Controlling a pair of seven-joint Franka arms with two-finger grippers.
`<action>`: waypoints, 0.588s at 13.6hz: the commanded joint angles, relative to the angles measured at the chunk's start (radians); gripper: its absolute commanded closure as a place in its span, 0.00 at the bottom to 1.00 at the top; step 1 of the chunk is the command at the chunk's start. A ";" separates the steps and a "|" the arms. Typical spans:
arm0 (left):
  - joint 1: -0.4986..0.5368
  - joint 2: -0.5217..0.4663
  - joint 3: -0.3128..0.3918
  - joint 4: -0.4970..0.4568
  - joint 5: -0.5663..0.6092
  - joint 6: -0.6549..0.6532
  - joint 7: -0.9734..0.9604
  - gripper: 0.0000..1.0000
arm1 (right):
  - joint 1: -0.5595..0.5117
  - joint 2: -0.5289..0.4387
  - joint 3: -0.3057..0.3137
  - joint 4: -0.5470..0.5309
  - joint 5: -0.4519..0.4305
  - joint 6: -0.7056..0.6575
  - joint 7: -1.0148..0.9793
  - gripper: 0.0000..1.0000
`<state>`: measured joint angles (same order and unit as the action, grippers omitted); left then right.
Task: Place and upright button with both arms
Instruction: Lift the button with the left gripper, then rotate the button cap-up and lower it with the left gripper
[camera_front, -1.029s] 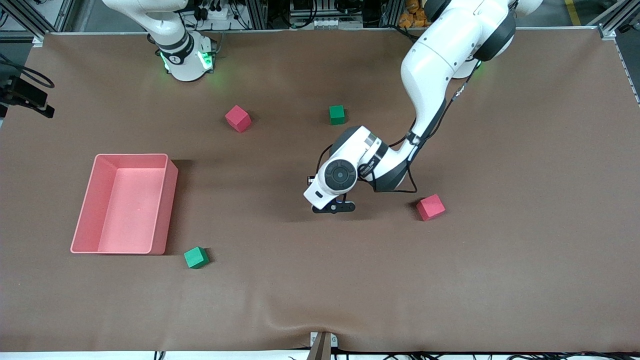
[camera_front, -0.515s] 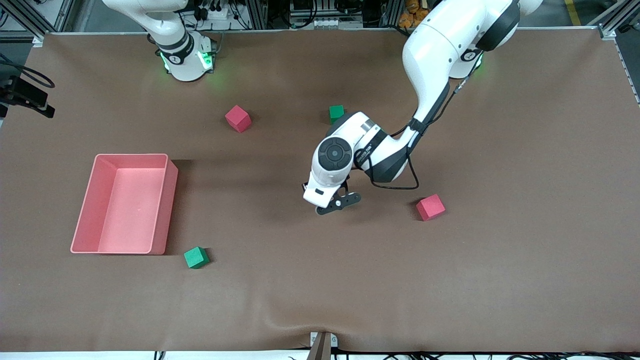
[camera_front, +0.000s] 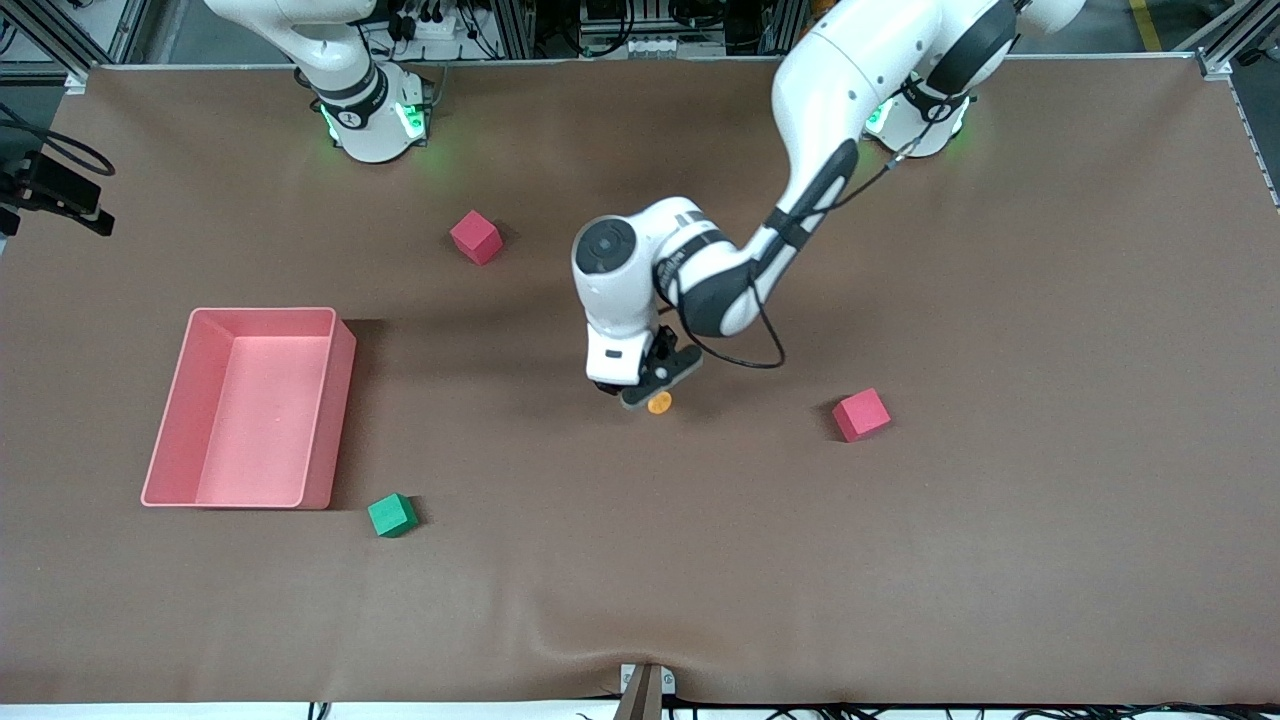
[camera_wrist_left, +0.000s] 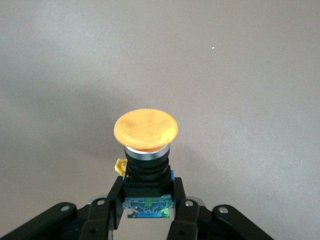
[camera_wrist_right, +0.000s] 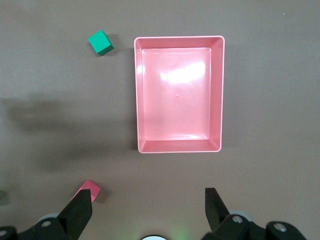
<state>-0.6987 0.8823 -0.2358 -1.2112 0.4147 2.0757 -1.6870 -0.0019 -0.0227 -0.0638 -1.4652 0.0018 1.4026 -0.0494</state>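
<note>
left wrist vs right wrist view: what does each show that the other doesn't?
Left wrist only: the button, orange cap outward, black body clamped in the left claw, over bare table.

Right wrist only: the pink tray, a green cube beside it, a red cube, and the open right claw, high up and waiting.

Both: the brown table.

Open desk around the middle — obstacles scattered toward the edges

From the left pincer (camera_front: 648, 392) over mid-desk (camera_front: 1000, 550): a red cube (camera_front: 861, 414) at three o'clock, another red cube (camera_front: 475, 236) at ten, a green cube (camera_front: 391, 515) at eight beside the pink tray (camera_front: 340, 400) at nine — five to seven o'clock lies bare, wide enough to pass.
</note>
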 joint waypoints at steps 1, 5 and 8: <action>-0.053 0.001 0.015 -0.007 0.114 0.006 -0.141 1.00 | -0.001 -0.016 0.006 -0.020 0.001 0.004 0.008 0.00; -0.119 0.029 0.021 -0.024 0.333 -0.018 -0.337 1.00 | -0.001 -0.014 0.007 -0.021 0.001 0.006 0.008 0.00; -0.179 0.073 0.052 -0.024 0.465 -0.040 -0.390 1.00 | -0.001 -0.014 0.007 -0.021 0.001 0.007 0.008 0.00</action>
<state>-0.8340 0.9301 -0.2170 -1.2479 0.8039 2.0530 -2.0341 -0.0017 -0.0223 -0.0615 -1.4674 0.0019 1.4026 -0.0494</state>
